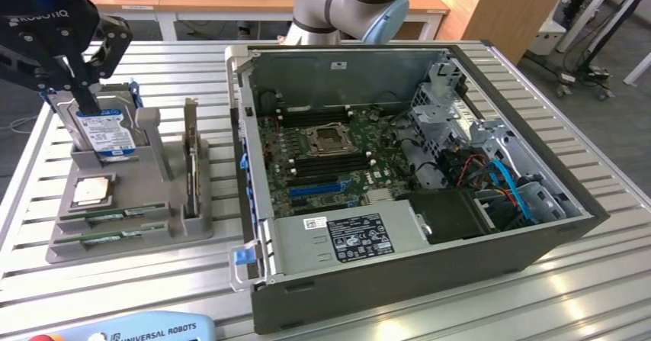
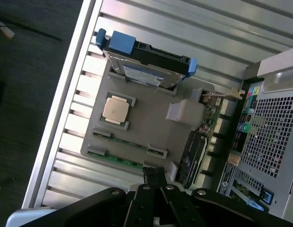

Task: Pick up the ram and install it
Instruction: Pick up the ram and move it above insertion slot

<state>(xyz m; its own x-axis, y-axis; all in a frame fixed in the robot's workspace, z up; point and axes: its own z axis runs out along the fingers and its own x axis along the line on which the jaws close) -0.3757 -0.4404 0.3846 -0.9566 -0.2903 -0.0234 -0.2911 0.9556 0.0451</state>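
Two thin green ram sticks lie side by side in slots of a grey holder (image 1: 152,230), one ram (image 1: 112,215) further in and the other ram (image 1: 102,238) by its front edge. In the wrist view the same two rams (image 2: 127,141) (image 2: 116,158) lie on the holder (image 2: 151,118). My gripper (image 1: 91,106) hangs at the exterior view's left, over the holder. It is shut, its fingertips (image 2: 151,174) pressed together with nothing between them. Seen from the wrist, the gripper (image 2: 156,176) sits just past the end of the rams, above them and apart.
The holder also carries a blue-labelled hard drive (image 1: 107,135), a square silver processor (image 1: 91,192) and an upright card (image 1: 190,165). An open computer case (image 1: 407,226) with its motherboard (image 1: 325,146) stands to the exterior view's right on the slatted metal table (image 1: 30,165). A teach pendant (image 1: 133,329) lies at the front edge.
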